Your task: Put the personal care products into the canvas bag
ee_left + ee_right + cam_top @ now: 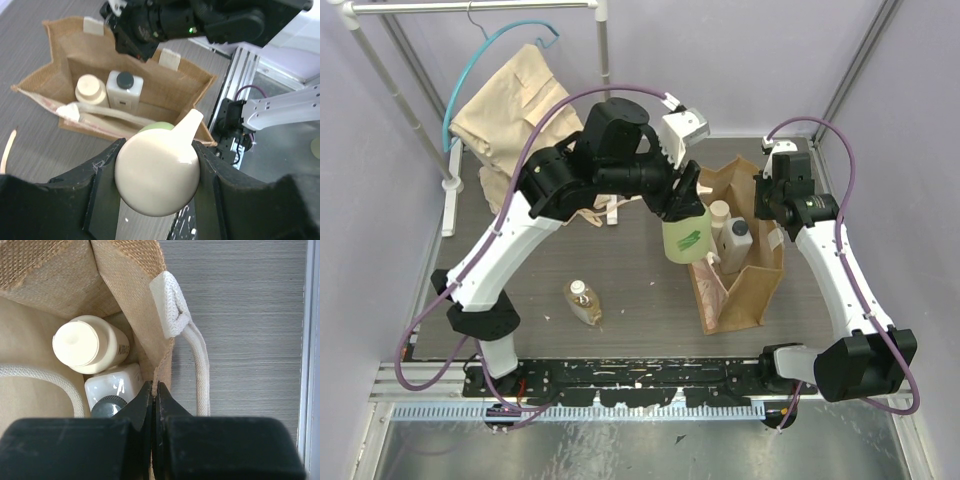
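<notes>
The tan canvas bag (752, 285) stands open at the right. Inside are a cream round-capped bottle (720, 212) and a white rectangular bottle with black cap (736, 234); both also show in the left wrist view (90, 90), (124, 88). My left gripper (683, 204) is shut on the rounded cream cap (157, 173) of the translucent green-yellow bottle (685, 240), held in the air just left of the bag's mouth. My right gripper (154, 390) is shut on the bag's right rim (165, 371). An amber bottle with white cap (583, 301) stands on the table.
A beige garment (510, 110) hangs from a blue hanger (472, 70) on a white rack (380, 60) at the back left. A pale cloth strap (610, 210) lies under the left arm. A black rail (630, 375) runs along the near table edge.
</notes>
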You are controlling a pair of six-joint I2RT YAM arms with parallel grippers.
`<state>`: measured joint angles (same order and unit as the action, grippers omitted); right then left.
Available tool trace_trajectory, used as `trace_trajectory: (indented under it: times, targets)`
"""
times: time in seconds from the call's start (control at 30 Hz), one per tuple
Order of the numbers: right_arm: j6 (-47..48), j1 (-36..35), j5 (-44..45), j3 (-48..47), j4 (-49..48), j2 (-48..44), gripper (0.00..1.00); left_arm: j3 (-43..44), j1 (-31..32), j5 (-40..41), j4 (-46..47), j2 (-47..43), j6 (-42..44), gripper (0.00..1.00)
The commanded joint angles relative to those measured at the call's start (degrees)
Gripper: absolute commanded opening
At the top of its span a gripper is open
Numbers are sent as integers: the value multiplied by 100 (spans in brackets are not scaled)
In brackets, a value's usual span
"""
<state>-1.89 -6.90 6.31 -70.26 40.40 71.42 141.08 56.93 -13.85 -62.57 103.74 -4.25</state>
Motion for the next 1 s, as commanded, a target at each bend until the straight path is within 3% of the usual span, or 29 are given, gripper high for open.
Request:
trace_trajectory:
  times: [0.0, 0.9, 0.97]
  targets:
    - [-97, 10, -76, -79, -147, 15, 1, 535, 48, -294, 1233, 130, 52, 0]
    - [-136, 13, 19, -166, -15, -184, 1, 892, 47, -528, 2634, 1064, -132, 0]
    - [-136, 13, 69, -190, -3, -184, 5, 894, 49, -550, 2726, 1097, -145, 0]
